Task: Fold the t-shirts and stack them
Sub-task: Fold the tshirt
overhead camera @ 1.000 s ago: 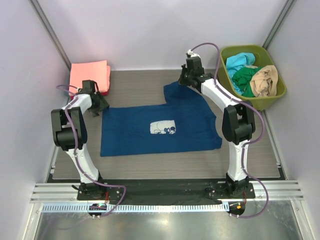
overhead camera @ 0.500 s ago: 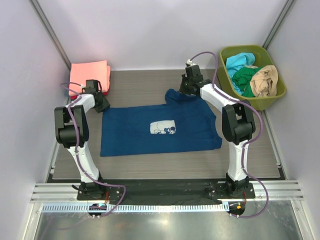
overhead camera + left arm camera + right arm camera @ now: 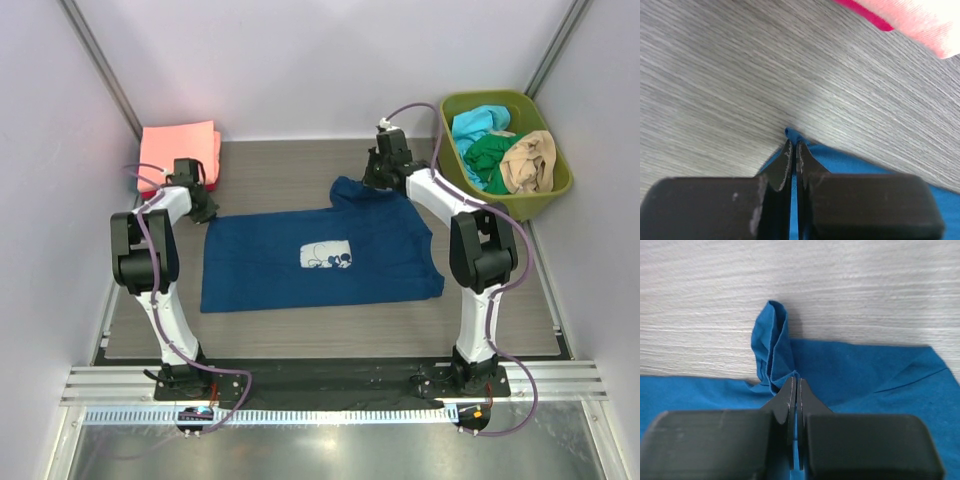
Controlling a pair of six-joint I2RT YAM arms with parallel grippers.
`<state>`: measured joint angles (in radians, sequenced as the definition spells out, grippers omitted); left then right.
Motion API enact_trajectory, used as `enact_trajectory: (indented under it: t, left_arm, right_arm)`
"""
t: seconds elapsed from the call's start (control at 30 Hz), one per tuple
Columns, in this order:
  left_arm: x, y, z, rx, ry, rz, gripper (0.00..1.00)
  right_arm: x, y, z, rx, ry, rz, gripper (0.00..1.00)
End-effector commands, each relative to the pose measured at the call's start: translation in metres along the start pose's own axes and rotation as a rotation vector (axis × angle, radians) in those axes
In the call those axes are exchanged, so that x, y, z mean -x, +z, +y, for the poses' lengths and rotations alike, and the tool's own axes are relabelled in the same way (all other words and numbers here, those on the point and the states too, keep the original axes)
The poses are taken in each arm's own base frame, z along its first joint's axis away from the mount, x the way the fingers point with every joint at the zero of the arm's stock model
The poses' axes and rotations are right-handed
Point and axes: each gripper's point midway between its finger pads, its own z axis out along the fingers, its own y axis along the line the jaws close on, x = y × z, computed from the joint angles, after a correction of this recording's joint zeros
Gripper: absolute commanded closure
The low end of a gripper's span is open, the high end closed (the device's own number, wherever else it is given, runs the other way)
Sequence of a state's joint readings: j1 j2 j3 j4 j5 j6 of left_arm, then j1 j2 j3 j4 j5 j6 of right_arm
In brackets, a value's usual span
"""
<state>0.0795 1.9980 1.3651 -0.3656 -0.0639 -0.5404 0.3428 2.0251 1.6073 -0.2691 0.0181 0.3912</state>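
Drawn nearer than a second ago, the right gripper (image 3: 795, 378) pinches a bunched sleeve of the navy t-shirt (image 3: 260, 262) in closed jaws; the left gripper (image 3: 793, 143) likewise clamps its corner.

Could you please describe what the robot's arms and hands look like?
Both the left arm and right arm have white links joined by chunky black joints, with a purple cable looping along each. The left hand and right hand are black, each with two tapering fingers ridged inside.

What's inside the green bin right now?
The green bin holds three bunched shirts: cyan tee, green tee, tan tee. Anything beneath them, and the bin floor, is covered.
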Motion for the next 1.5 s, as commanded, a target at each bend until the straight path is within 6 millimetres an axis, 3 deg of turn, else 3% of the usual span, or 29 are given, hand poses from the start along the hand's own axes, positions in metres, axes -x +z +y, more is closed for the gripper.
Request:
enact_trajectory:
  t: [0.0, 0.17, 0.23, 0.27, 0.3, 0.33, 0.37, 0.47, 0.5, 0.57, 0.6, 0.73, 0.87, 1.17, 1.27, 1.3, 1.33, 1.37, 1.43, 1.47]
  left_arm:
    - [0.03, -0.029, -0.012, -0.015, 0.003, -0.074, 1.0]
    - [0.036, -0.069, -0.011, -0.022, -0.023, -0.109, 1.0]
    - [0.032, -0.085, -0.008, -0.031, -0.041, -0.125, 1.0]
    - [0.031, -0.092, -0.007, -0.035, -0.052, -0.137, 1.0]
    - [0.03, -0.097, -0.006, -0.04, -0.059, -0.147, 1.0]
    - [0.018, -0.095, 0.0, -0.038, -0.069, -0.136, 1.0]
    - [0.021, -0.108, -0.001, -0.056, -0.074, -0.167, 1.0]
    - [0.006, -0.115, 0.008, -0.058, -0.091, -0.176, 1.0]
    - [0.004, -0.117, 0.008, -0.062, -0.094, -0.179, 1.0]
    - [-0.003, -0.12, 0.012, -0.064, -0.105, -0.178, 1.0]
    - [-0.005, -0.121, 0.012, -0.066, -0.107, -0.178, 1.0]
    - [-0.013, -0.124, 0.017, -0.068, -0.121, -0.181, 1.0]
    - [-0.021, -0.127, 0.021, -0.069, -0.13, -0.177, 1.0]
    - [-0.038, -0.141, 0.032, -0.068, -0.158, -0.193, 0.99]
    - [-0.048, -0.154, 0.048, -0.027, -0.19, -0.217, 0.94]
    - [-0.054, -0.159, 0.056, 0.006, -0.201, -0.213, 0.88]
    - [-0.055, -0.163, 0.064, 0.034, -0.222, -0.236, 0.68]
    - [-0.053, -0.176, 0.073, 0.045, -0.25, -0.298, 0.57]
    - [-0.044, -0.196, 0.078, 0.026, -0.28, -0.399, 0.37]
    - [-0.046, -0.194, 0.08, 0.032, -0.276, -0.396, 0.34]
  right_arm:
    - [0.052, -0.041, 0.019, 0.062, -0.008, -0.142, 0.99]
    - [0.062, -0.077, 0.022, 0.076, 0.001, -0.184, 0.99]
    - [0.049, -0.085, 0.013, 0.055, 0.005, -0.173, 0.99]
    - [0.054, -0.101, 0.013, 0.051, 0.013, -0.201, 0.99]
    - [0.039, -0.102, 0.004, 0.032, 0.013, -0.178, 0.99]
    - [0.035, -0.107, 0.002, 0.028, 0.018, -0.182, 0.99]
    - [0.032, -0.114, -0.001, 0.024, 0.024, -0.188, 0.99]
    - [0.017, -0.14, -0.012, 0.008, 0.04, -0.209, 0.99]
    - [0.001, -0.141, -0.021, -0.016, 0.042, -0.189, 0.99]
    - [0.0, -0.171, -0.026, -0.012, 0.056, -0.243, 0.99]
    - [-0.009, -0.167, -0.031, -0.029, 0.055, -0.225, 0.99]
    - [-0.015, -0.205, -0.042, -0.039, 0.07, -0.294, 0.99]
    - [-0.028, -0.227, -0.053, -0.061, 0.072, -0.309, 0.99]
    - [-0.092, -0.242, -0.084, -0.115, 0.156, -0.259, 0.99]
    - [-0.11, -0.253, -0.099, -0.15, 0.25, -0.289, 0.99]
    - [-0.11, -0.264, -0.107, -0.174, 0.318, -0.338, 0.99]
    - [-0.115, -0.267, -0.111, -0.187, 0.339, -0.347, 0.98]
    - [-0.12, -0.269, -0.116, -0.199, 0.36, -0.359, 0.67]
    - [-0.123, -0.278, -0.122, -0.205, 0.404, -0.397, 0.36]
    - [-0.121, -0.28, -0.123, -0.202, 0.413, -0.411, 0.31]
